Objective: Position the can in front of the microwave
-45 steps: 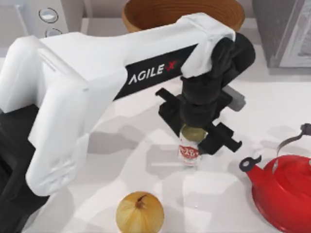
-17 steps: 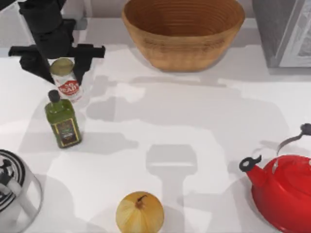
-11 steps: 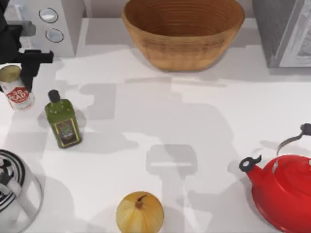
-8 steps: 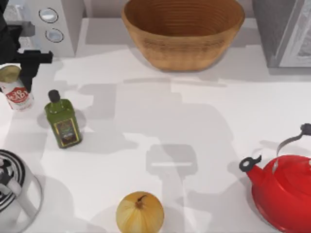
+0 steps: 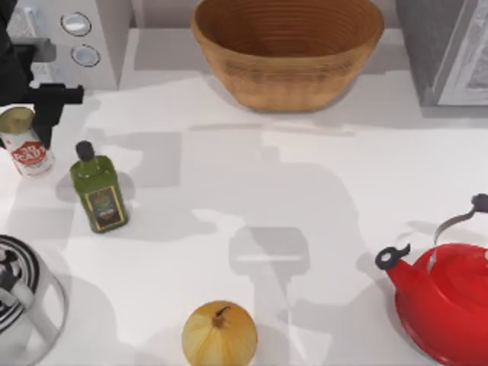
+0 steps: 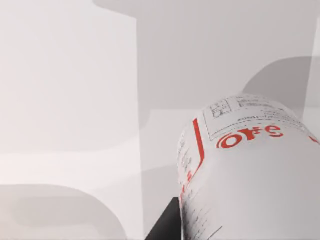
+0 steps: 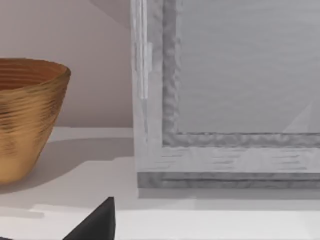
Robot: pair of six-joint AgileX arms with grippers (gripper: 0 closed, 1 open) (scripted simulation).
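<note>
While the can (image 5: 23,142) is standing upright at the table's far left, just in front of the microwave (image 5: 76,38) with its two round dials, we are holding our left gripper (image 5: 27,103) over its gold top; those fingers are pinching the tin. Just to the can's right, the green bottle (image 5: 97,190) is standing. We cannot tell the right gripper's state.

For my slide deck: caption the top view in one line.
Left gripper holds the can at the table's left edge, before the microwave and beside the green oil bottle.
</note>
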